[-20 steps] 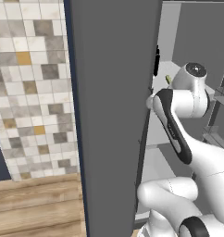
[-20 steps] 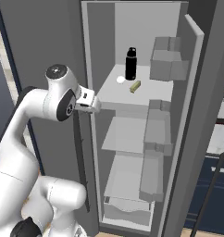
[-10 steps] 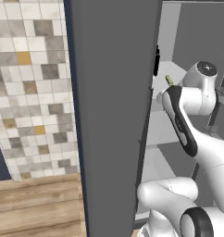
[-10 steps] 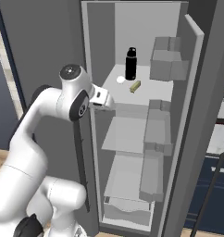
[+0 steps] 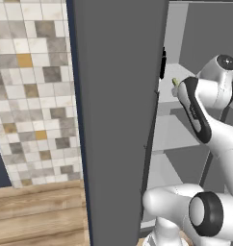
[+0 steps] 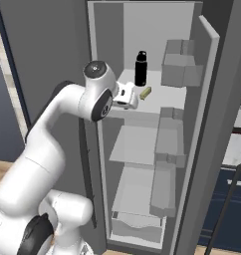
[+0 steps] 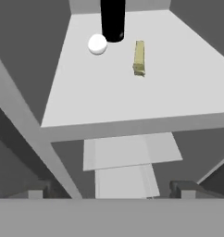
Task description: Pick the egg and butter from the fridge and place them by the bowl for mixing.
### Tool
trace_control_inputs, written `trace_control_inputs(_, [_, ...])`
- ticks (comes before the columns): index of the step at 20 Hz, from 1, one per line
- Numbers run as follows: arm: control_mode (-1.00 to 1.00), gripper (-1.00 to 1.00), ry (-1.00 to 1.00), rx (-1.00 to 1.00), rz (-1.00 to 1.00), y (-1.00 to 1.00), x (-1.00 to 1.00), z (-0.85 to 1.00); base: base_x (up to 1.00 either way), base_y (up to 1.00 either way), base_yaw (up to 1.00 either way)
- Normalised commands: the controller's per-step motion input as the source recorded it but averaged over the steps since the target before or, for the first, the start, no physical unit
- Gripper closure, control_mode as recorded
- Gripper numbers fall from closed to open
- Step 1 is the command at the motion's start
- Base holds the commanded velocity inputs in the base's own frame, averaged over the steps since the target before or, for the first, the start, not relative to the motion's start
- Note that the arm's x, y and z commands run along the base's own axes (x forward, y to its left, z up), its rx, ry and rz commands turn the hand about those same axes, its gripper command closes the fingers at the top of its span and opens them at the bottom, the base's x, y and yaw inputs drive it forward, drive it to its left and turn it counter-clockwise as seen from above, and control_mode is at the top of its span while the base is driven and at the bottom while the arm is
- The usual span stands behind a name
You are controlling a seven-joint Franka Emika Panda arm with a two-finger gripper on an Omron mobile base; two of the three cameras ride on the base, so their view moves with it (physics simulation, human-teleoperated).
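We see the fridge point(image 6: 207, 149) open, its door swung wide, with pale shelves stacked inside. On the top shelf point(image 7: 178, 97) the egg point(image 7: 97, 44) sits just beside the base of a black bottle point(image 7: 113, 18), apparently touching it in the hand view. The butter point(image 7: 139, 57) lies flat on the same shelf, apart from the egg and bottle, its long side pointing toward the back wall. From the right base view the butter point(image 6: 145, 92) lies near the bottle point(image 6: 141, 68), with the egg hidden behind the arm.

The gripper point(image 6: 128, 96) hovers at the front edge of the top shelf, facing in toward these 3 items and touching none of them. We note its 2 fingers point(image 7: 37, 192) spread fully apart, nothing between them. A grey bin point(image 6: 181, 63) hangs on the inside of the door at the level of the top shelf. In the left base view the butter point(image 5: 175, 82) peeks out past the fridge's side wall.
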Motion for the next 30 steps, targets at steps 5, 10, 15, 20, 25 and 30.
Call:
trace_control_inputs(5, [-1.0, -1.0, -0.02, 0.0, 0.0, -0.31, 0.39, 0.06, 0.0, 0.0, 0.0])
trace_control_inputs(10, [-1.0, -1.0, 0.0, 0.0, 0.0, -0.14, 0.46, 0.02, 0.0, 0.0, 0.0])
trace_control_inputs(15, [-1.0, -1.0, -0.02, 0.0, 0.0, -0.05, 0.41, -0.03, 0.0, 0.0, 0.0])
trace_control_inputs(20, [-1.0, -1.0, 0.0, 0.0, 0.0, -0.15, 0.41, -0.06, 0.0, 0.0, 0.0])
trace_control_inputs(25, [-1.0, -1.0, 0.0, 0.0, 0.0, -0.22, 0.42, -0.01, 0.0, 0.0, 0.0])
trace_control_inputs(30, [-1.0, -1.0, 0.01, 0.0, 0.0, -0.05, 0.47, -0.09, 0.0, 0.0, 0.0])
